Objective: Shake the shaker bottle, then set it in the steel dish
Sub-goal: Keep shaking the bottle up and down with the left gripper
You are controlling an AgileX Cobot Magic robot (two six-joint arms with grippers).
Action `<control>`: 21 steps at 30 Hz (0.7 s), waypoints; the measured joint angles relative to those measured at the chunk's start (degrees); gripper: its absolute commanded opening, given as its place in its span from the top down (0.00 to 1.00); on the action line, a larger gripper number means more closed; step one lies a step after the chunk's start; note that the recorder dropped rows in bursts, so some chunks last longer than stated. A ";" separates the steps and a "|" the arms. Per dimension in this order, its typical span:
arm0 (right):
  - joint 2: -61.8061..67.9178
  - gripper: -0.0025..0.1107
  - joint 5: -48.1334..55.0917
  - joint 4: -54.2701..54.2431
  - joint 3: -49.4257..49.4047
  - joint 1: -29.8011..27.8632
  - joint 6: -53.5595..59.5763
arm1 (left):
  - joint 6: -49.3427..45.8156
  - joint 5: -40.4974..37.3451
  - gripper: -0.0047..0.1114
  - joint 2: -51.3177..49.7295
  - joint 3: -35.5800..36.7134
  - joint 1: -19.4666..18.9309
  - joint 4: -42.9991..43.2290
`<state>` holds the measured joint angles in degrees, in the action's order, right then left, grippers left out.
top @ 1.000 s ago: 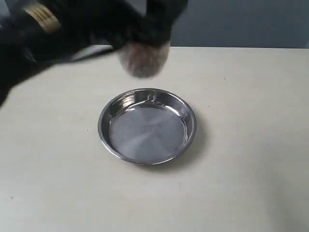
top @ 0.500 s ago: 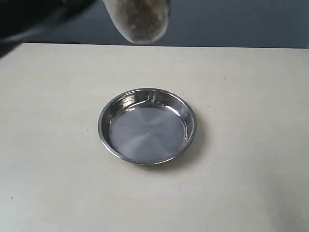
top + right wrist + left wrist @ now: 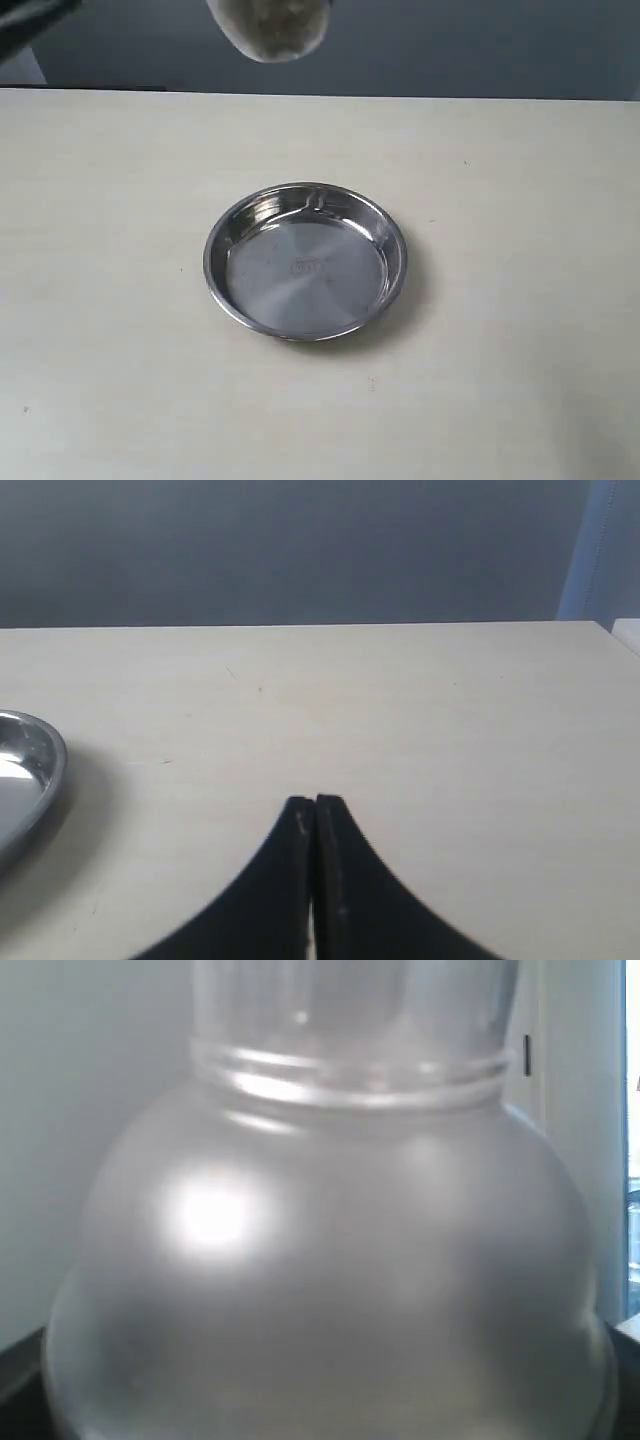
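The shaker bottle (image 3: 270,27) hangs high above the table's far side, behind the steel dish, and the exterior view's top edge cuts it off. Only its rounded clear end with brownish contents shows there. In the left wrist view its frosted dome (image 3: 320,1270) and clear cap (image 3: 350,1010) fill the picture and hide my left gripper's fingers, which hold it aloft. The steel dish (image 3: 305,262) sits empty at the table's middle, and its rim (image 3: 30,770) shows in the right wrist view. My right gripper (image 3: 315,802) is shut on nothing, low over the table beside the dish.
The cream table (image 3: 520,300) carries only the dish. A dark bit of the left arm (image 3: 25,12) shows at the exterior view's top left corner. A grey wall (image 3: 480,45) runs behind the table's far edge.
The left arm has lifted the bottle from just above the table's far edge to the top of the exterior view, with the arm leaving the picture almost wholly. The dish has not moved.
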<state>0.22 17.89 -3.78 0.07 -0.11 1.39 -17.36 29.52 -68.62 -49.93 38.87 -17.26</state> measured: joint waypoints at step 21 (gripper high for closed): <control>0.00 0.98 0.10 0.00 0.00 0.00 0.10 | -1.63 1.72 0.96 -2.11 4.31 0.74 -7.16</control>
<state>0.22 17.99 -3.78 0.07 -0.11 1.49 -18.99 31.23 -70.73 -45.63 39.61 -24.42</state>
